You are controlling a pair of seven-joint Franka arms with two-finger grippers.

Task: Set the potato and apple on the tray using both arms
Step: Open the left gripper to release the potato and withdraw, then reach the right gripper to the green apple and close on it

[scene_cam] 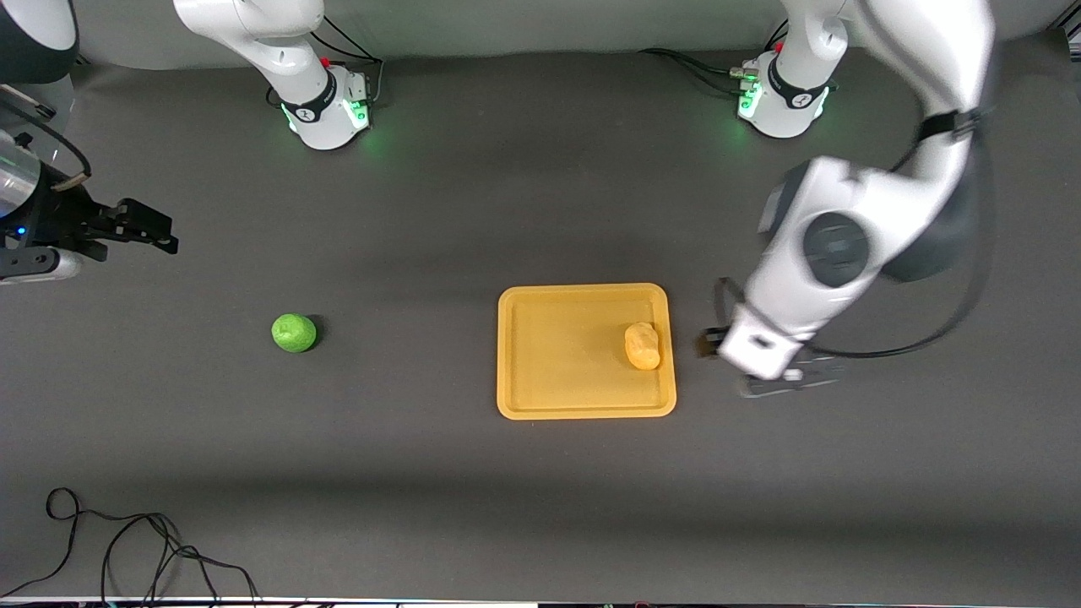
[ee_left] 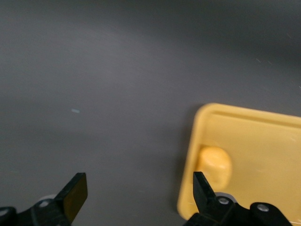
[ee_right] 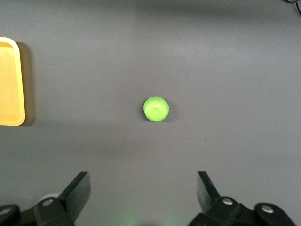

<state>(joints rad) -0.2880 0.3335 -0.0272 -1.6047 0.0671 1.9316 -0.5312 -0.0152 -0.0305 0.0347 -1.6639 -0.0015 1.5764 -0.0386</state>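
1. On the table (scene_cam: 524, 507), near its middle, lies the tray (scene_cam: 557, 355), flat, with its low rim up.
2. Potato (scene_cam: 643, 346): it rests inside the tray, close to the rim at the left arm's end. The left wrist view shows the potato (ee_left: 214, 164) just within the rim of the tray (ee_left: 263, 150).
3. Apple (scene_cam: 294, 333): it sits on the bare table, well apart from the tray, toward the right arm's end. The right wrist view shows the apple (ee_right: 156, 108) alone on the dark surface, with one corner of the tray (ee_right: 10, 84) at the picture's edge.
4. Left end effector (scene_cam: 790, 384): it hangs over the bare table just beside the tray, at the left arm's end. The left end effector (ee_left: 140, 193) has its fingers (ee_left: 75, 190) spread wide, and nothing is between them (the potato is clear of both tips).
5. Right end effector (scene_cam: 156, 228): it is over the table at the right arm's end, well apart from the apple. The right end effector (ee_right: 143, 193) has its fingers (ee_right: 80, 187) spread wide and holds nothing.
6. Neither arm touches the potato, the apple or the tray.
7. A loose black cable (scene_cam: 127, 549) lies on the table at its edge nearest the front camera, toward the right arm's end.
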